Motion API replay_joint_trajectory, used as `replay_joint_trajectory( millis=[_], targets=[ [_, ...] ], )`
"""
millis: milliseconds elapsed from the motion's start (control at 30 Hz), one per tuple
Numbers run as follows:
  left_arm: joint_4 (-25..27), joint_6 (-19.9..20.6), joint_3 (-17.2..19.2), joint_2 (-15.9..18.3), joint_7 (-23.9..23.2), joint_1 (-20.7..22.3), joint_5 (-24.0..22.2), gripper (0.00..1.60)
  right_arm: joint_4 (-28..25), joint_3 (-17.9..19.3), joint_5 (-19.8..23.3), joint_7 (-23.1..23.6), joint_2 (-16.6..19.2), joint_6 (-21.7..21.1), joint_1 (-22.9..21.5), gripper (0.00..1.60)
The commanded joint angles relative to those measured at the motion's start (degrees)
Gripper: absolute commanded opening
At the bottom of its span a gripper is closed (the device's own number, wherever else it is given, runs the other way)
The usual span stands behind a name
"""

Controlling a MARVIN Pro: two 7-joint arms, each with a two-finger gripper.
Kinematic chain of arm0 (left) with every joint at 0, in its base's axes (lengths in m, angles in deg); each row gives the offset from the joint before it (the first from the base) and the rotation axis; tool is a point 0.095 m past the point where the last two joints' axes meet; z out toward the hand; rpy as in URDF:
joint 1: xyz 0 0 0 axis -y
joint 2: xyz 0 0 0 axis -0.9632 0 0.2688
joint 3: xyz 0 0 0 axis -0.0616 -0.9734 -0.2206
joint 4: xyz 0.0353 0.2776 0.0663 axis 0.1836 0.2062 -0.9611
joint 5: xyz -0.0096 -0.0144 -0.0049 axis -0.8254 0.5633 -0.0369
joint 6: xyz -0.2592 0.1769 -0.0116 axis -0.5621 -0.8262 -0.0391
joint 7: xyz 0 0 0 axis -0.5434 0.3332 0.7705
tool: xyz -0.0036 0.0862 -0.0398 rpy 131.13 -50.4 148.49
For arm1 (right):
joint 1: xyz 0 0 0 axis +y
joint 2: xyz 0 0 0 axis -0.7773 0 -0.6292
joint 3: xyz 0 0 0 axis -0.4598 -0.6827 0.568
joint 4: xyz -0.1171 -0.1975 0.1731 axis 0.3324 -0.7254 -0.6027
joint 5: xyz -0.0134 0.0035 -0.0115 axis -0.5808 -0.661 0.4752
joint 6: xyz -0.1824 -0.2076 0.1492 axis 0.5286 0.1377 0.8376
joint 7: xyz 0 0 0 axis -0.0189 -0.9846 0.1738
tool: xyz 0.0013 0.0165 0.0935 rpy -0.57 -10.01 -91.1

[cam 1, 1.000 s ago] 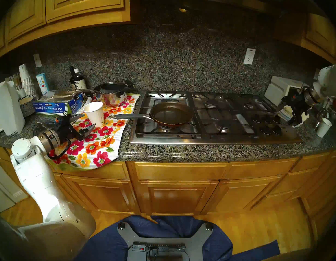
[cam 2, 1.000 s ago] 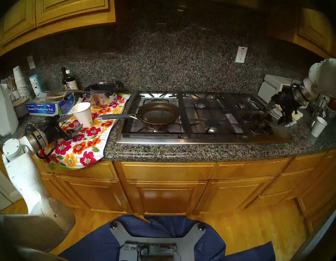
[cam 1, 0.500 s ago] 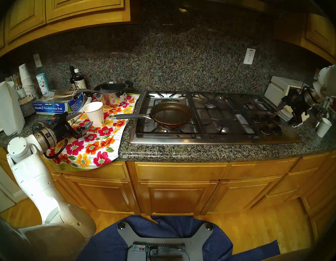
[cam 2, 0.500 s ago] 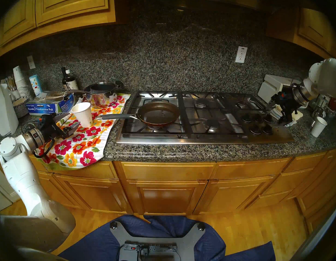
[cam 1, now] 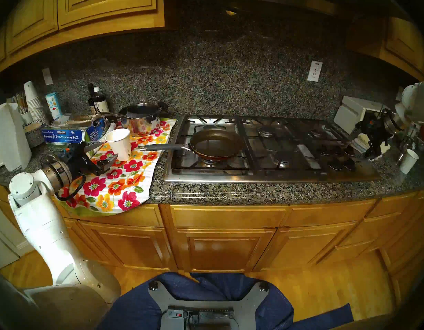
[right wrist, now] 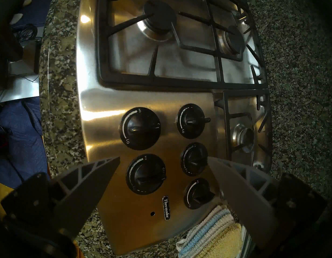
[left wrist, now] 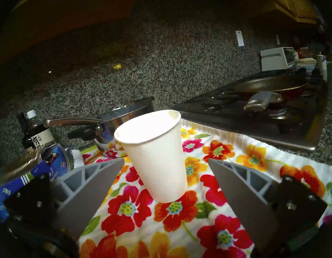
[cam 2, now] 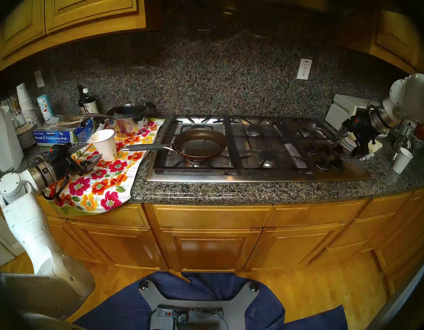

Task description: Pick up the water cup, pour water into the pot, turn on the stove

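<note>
On the floral towel [cam 1: 125, 179], the water cup [left wrist: 157, 155] is framed, ungrasped, by the wide-spread left gripper [left wrist: 165, 164]; pick-up stage, where advance and closure are judged necessary

Left arm [cam 1: 39, 229]: glossy white shell links with small dark screws, round white elbow cap, brushed-metal wrist ring with a small red mark. Black cable loops under the wrist. Left gripper [left wrist: 166, 161]: black body with an orange-and-blue bit on top, black plates with screw heads, two grey fingers [left wrist: 90, 185] tapering to points, open triangular ribbing. Right arm [cam 1: 418, 96]: same white shell and metal ring. Right gripper [right wrist: 163, 159]: same build. Base [cam 1: 206, 298]: grey plate, black knobs, power strip with red switch.
</note>
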Motion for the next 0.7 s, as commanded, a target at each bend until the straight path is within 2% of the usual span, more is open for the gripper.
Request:
replay_joint_trajectory(
  millis=[0,267,367,433,667],
  targets=[
    [1.39,0.00,-0.21,0.82,0.12,0.98,-1.67,1.60,1.19,-0.05,-0.06,-0.09,-0.38,0.14,-1.61,1.60],
    [1.40,0.13,-0.44,0.99,0.12,0.76,-1.94,1.60,1.19,-0.05,-0.05,-0.09,-0.38,0.14,-1.61,1.60],
    [1.41,0.18,-0.55,1.03,0.12,0.67,-1.94,1.60,-0.59,2.04,4.03,1.60,-1.22,-4.90,-1.98,1.60],
    [1.41,0.20,-0.58,1.04,0.12,0.65,-1.94,1.60,-0.84,2.27,4.40,1.45,-1.84,-5.97,-1.67,1.60],
    [1.42,0.30,-0.74,1.10,0.12,0.52,-1.88,1.60,-1.41,5.12,9.69,1.17,-4.29,-12.67,-0.32,1.60]
  ],
)
